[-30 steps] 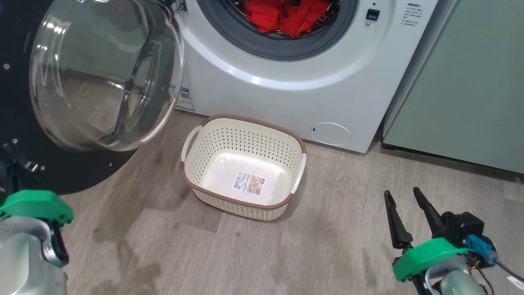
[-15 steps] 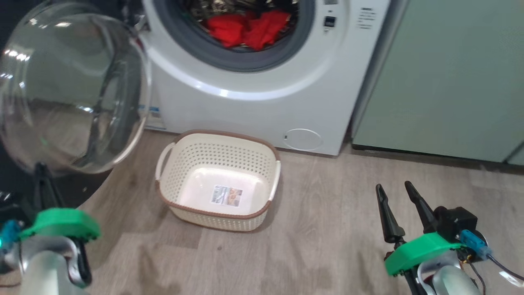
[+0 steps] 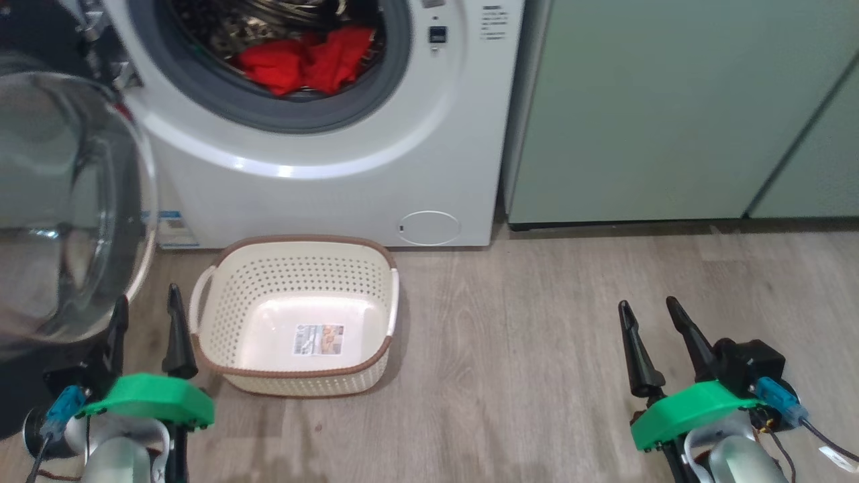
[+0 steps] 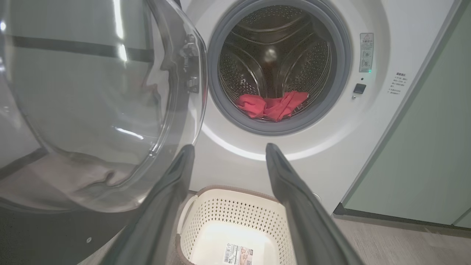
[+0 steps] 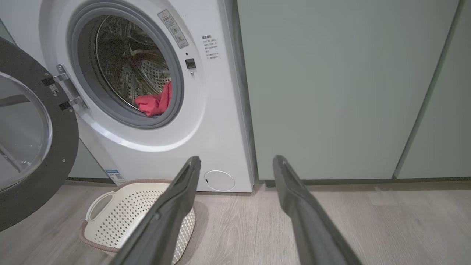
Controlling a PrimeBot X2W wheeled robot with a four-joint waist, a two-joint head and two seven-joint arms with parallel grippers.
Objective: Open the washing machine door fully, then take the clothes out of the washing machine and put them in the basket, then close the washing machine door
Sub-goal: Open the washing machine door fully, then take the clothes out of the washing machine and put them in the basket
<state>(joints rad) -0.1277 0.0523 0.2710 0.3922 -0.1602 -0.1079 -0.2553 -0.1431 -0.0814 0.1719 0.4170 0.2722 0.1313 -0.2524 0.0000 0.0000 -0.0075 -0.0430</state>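
Door stands open left of basket, cabinets right.

I see the washing machine body as smooth glossy white; painted metal or plastic, can't tell. Its door window is clear and glossy, glass-like, with a black rim. Rubber ring is grey and matt. Drum is shiny perforated steel. Clothes are soft red cloth. Basket is smooth cream plastic with a brown rim and a paper-like sticker inside. Floor is wood-grain planks, matt grey. Cabinets are smooth matt green.
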